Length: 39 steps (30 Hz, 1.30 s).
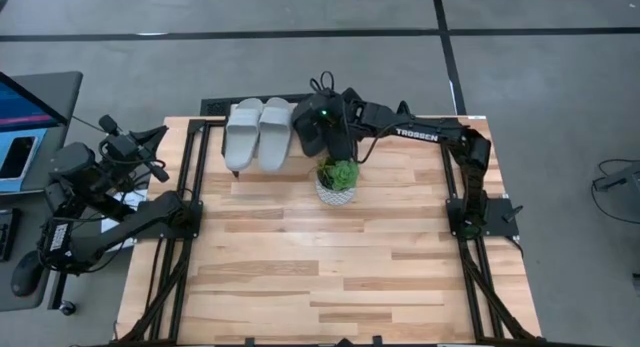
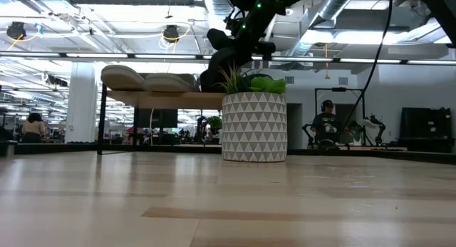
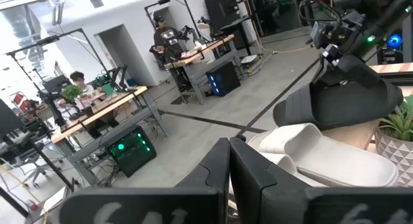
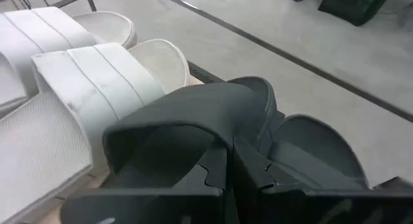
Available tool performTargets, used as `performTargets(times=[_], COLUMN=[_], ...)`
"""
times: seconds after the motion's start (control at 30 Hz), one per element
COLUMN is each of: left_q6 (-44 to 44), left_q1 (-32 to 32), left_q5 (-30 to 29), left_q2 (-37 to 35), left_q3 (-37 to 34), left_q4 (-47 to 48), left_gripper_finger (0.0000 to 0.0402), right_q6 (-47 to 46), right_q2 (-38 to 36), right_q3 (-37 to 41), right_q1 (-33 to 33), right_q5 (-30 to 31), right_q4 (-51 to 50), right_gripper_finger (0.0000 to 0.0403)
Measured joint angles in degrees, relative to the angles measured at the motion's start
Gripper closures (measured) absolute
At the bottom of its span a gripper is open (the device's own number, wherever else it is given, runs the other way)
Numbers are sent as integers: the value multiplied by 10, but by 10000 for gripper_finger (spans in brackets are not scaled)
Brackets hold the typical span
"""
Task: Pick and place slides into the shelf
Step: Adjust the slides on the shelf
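One marking was legible: "TROSSEN", in white letters on the right arm [image 1: 425, 134], beside the slides.

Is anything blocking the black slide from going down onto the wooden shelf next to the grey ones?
Nothing visible does. The right gripper holds the black slide sandal over the light wooden shelf, beside the two light grey slides. The potted plant stands in front, clear.

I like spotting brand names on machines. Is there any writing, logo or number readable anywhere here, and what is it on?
"TROSSEN": white letters on the right arm's dark forearm, seen from above.
Screens at the high view's left edge: too small to read.
Pale marks on the left tool housing: blurred, unreadable.
Slides, planter and shelf: no writing visible.
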State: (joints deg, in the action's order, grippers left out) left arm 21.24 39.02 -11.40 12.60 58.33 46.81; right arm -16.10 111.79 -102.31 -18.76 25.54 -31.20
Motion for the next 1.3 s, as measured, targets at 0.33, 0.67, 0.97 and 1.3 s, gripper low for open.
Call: performTargets(times=[0.33, 0.67, 0.97, 1.3], left_q6=[-2, -7, -9, -9], left_q1=[0, 0, 0, 0], left_q5=[-7, -6, -6, -6], left_q2=[0, 0, 0, 0], left_q3=[0, 0, 0, 0], left_q4=[-3, -3, -2, -2], left_gripper_finger=[401, 401, 401, 401], right_q6=[-29, -19, -16, 10], right_q2=[-2, -1, -3, -2], right_q3=[30, 31, 32, 1], right_q1=[14, 19, 19, 18], right_q5=[-8, -31, -36, -25], right_q4=[5, 0, -2, -85], right_gripper_finger=[397, 308, 193, 167])
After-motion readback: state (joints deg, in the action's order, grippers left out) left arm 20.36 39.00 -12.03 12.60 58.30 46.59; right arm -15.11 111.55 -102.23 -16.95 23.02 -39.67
